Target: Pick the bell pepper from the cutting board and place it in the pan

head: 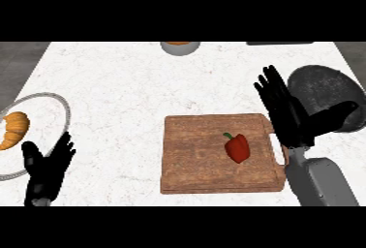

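Fingers (63, 151) of the left hand (44, 169), straight and slightly spread with nothing in them, stand well to the left of the cutting board (207, 167), just beside the near rim of a plate (63, 107) that carries a croissant (14, 129). On the board itself, toward its right half, lies the red bell pepper (237, 147), green stem pointing up and away, untouched by either hand. Just off the board's right edge, the right hand (289, 121) rises from its grey forearm (322, 181); its fingers (273, 92) are straight and fanned a little apart, the thumb stretched out to the right, holding nothing. The pepper lies left of that palm and nearer than the fingertips, apart from them, with a strip of bare board between. Right of the board and farther back sits the dark pan (330, 94), partly hidden behind the right hand and thumb. Beyond the board, at the counter's (129, 77) far edge, a grey bowl (179, 47) shows only in part.
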Controlling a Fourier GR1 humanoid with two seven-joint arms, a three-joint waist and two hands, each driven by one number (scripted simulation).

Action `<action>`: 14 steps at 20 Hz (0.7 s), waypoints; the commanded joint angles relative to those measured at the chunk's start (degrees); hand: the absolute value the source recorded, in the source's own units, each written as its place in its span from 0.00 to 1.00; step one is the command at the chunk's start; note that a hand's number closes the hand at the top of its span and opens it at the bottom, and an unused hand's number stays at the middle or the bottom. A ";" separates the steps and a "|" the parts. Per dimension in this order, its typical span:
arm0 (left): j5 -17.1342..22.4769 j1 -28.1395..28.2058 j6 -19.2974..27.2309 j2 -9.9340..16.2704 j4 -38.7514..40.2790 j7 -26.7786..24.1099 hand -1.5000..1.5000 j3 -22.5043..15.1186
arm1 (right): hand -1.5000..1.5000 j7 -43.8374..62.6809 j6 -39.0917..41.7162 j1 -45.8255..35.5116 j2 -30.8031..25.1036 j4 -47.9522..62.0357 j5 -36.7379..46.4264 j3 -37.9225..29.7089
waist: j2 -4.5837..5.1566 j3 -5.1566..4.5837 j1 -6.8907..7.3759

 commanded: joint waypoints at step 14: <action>1.16 -9.60 -9.80 -7.98 -12.57 -1.73 0.50 -9.72 | 0.00 -31.81 4.38 -16.70 -13.30 6.06 44.56 24.81 | 2.01 -1.87 2.35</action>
